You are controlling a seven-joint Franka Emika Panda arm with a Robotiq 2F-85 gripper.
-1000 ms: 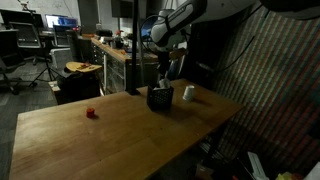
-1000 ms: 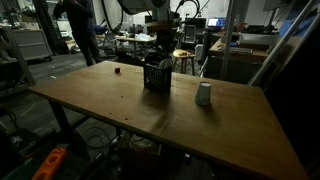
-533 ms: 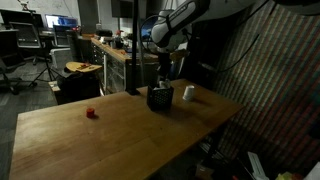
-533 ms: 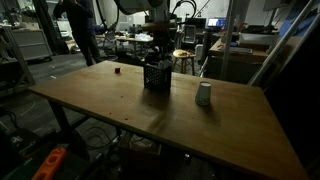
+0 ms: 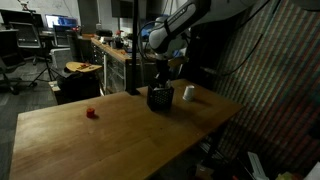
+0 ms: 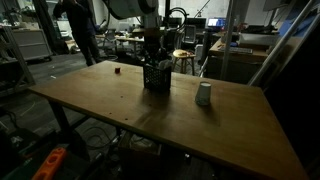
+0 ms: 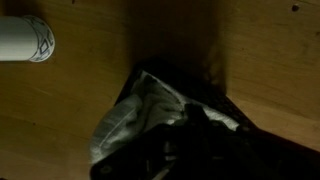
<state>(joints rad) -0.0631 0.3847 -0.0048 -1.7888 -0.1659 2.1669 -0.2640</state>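
Note:
A black mesh container (image 5: pixel 159 98) (image 6: pixel 156 76) stands upright near the middle of the wooden table (image 5: pixel 100 145) (image 6: pixel 110 115). My gripper (image 5: pixel 161 74) (image 6: pixel 152 56) hangs right above its mouth, fingers pointing down and shut. In the wrist view the gripper (image 7: pixel 200 145) is a dark mass over the container, with a crumpled whitish thing (image 7: pixel 135 115) lying inside it. Whether the fingers hold anything is hidden in the dark. A white cup (image 5: pixel 188 93) (image 6: pixel 204 94) (image 7: pixel 22 38) stands a short way beside the container.
A small red object (image 5: pixel 90 113) (image 6: pixel 116 70) lies on the table farther from the container. Workbenches, chairs and a standing person (image 6: pixel 78 28) fill the dim room behind. A woven screen (image 5: pixel 275 90) stands close to one table side.
The arm has shifted slightly over the black container and sits a little lower. The gripper stays shut. Cup and red object have not moved.

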